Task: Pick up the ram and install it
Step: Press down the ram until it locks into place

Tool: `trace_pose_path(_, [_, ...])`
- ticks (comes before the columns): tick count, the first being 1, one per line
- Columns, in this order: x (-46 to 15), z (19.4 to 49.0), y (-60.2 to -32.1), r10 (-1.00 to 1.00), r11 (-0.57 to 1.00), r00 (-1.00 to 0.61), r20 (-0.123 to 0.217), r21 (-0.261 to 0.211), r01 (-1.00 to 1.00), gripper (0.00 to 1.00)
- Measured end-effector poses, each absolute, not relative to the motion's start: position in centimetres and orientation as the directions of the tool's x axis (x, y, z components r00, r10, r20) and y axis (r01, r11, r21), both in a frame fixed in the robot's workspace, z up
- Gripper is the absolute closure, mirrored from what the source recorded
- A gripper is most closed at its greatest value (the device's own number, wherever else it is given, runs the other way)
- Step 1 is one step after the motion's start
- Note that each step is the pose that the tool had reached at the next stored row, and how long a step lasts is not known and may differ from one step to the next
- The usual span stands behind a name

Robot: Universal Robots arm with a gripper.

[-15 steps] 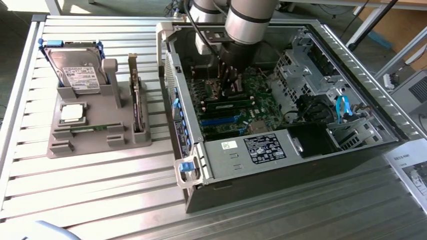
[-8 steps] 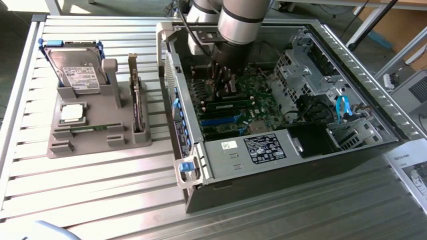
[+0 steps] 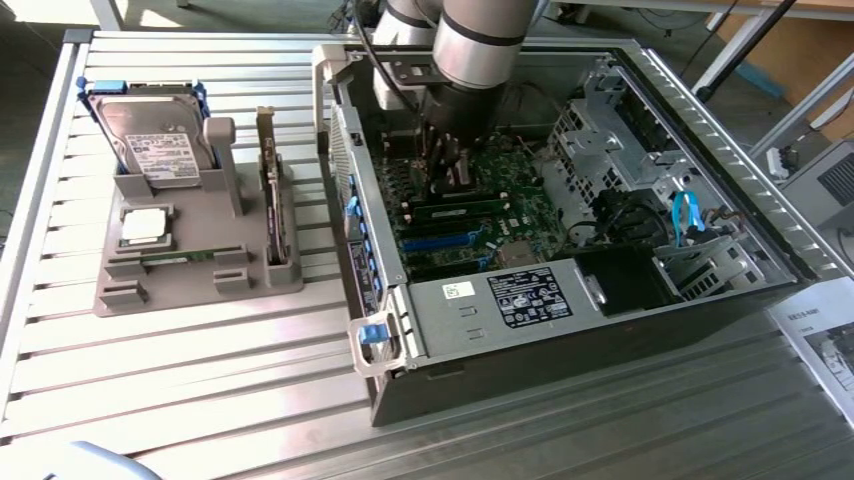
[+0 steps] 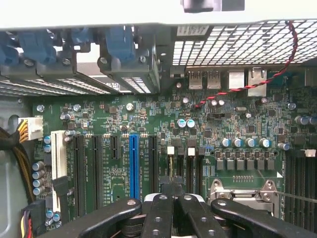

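The ram, a narrow green stick, lies flat in the front part of the grey holder on the exterior view's left, outside the computer. My gripper is far from it, lowered into the open computer case over the green motherboard. In the wrist view the black fingers meet at the gripper, shut, with nothing visible between them. They hover above the board near the blue expansion slot and the metal processor socket.
The holder also carries a hard drive, a square silver chip and an upright card. Black memory slots lie beside the socket. A red-black wire and the case's walls and drive cages hem in the arm.
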State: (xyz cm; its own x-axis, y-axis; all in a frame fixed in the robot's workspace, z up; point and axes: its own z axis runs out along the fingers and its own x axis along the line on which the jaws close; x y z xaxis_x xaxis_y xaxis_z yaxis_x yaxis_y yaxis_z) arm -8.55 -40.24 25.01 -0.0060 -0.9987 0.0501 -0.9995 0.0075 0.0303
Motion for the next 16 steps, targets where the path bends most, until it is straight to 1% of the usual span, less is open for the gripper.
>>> trace_pose_path(16, [-9.42, 24.79, -40.24, -0.999, 0.007, -0.006, 0.050, 0.030, -1.000, 0.90])
